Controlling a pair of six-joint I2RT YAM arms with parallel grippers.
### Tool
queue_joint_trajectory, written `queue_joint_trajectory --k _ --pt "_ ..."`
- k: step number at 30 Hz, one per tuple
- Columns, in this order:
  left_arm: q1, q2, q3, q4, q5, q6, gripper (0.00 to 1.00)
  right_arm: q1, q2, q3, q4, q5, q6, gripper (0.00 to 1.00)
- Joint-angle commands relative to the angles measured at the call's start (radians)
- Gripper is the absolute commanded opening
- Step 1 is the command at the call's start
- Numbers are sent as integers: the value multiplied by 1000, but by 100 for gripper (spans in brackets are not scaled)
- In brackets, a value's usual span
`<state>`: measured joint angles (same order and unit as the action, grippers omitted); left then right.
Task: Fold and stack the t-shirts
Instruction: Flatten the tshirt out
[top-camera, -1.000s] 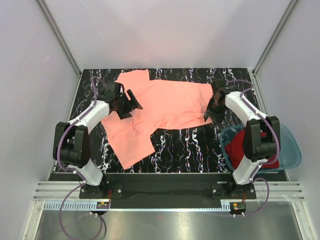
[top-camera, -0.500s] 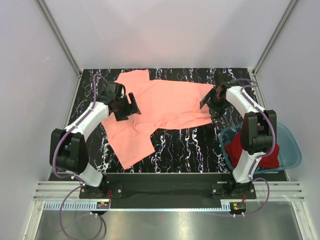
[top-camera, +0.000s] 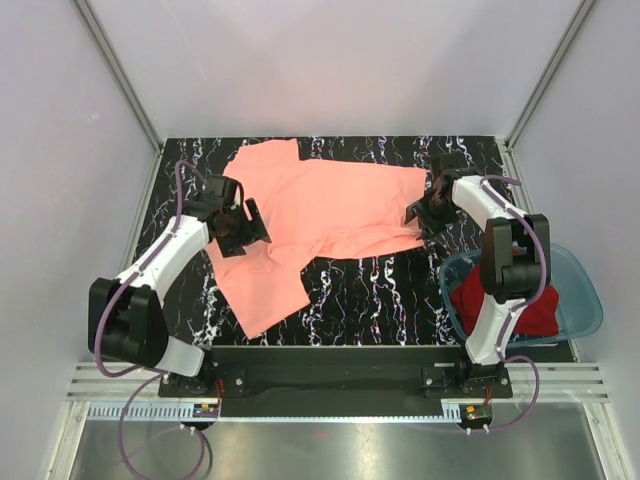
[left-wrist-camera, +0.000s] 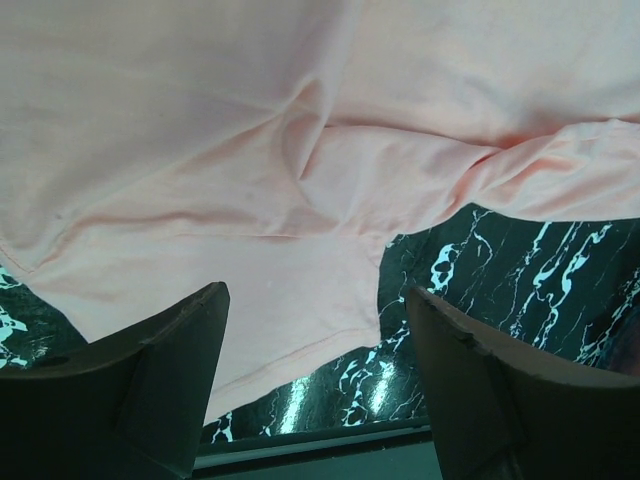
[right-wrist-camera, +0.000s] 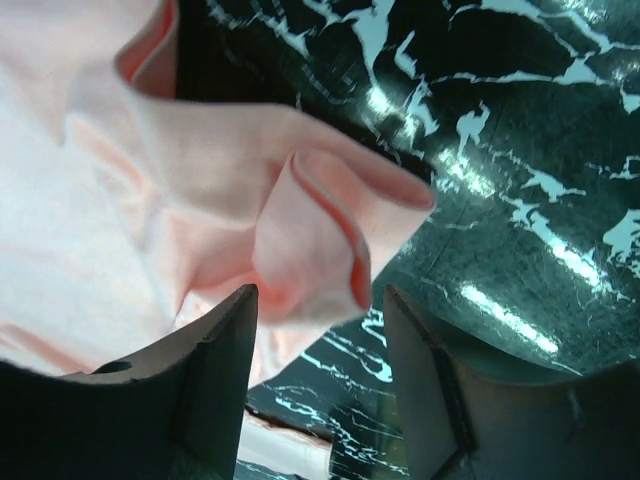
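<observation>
Pink t-shirt (top-camera: 330, 205) lies rumpled and unfolded across the far and left side of the bench (top-camera: 380, 290). Dark red t-shirt (top-camera: 505, 300) waits in the basin (top-camera: 585, 300) at the near-right corner. I read this as the flattening step. Left fingers (left-wrist-camera: 150, 380) are apart over the left hem. Right fingers (right-wrist-camera: 200, 390) are apart, straddling the curled right corner, nothing clamped. Next I'd close on both and pull taut.

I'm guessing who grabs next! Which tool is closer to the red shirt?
Right. The right tool is at the pink shirt's corner, just beyond the red shirt's basin. The left tool is across the table, over the pink shirt's other side.
</observation>
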<state>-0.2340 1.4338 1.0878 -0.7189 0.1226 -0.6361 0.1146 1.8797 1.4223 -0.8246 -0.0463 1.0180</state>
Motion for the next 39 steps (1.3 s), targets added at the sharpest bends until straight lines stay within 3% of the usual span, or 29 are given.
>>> queue_joint_trajectory --k 1,5,7,9,15,22,31,35,39 --pt "5 31 63 -1 -23 30 76 -15 44 32 18 0 40 60" --pt "24 80 124 -2 -25 44 77 -15 61 27 24 -12 36 52" --pt "50 126 150 -5 4 44 77 -15 62 24 16 -17 5 22" --pt "65 163 187 -2 15 47 77 -15 44 15 4 -23 -57 0" --pt "101 232 251 -10 55 81 77 20 -100 -65 -77 3 -338 0" --pt "108 261 204 -42 52 92 78 52 -220 -209 -142 -55 -490 0" --pt "127 206 164 -91 5 113 78 114 -327 -453 -166 29 -383 0" --pt "133 180 164 -97 -35 118 79 114 -367 -500 -271 274 -160 0" --pt "144 178 165 -88 -54 118 79 114 -395 -507 -155 195 -206 49"
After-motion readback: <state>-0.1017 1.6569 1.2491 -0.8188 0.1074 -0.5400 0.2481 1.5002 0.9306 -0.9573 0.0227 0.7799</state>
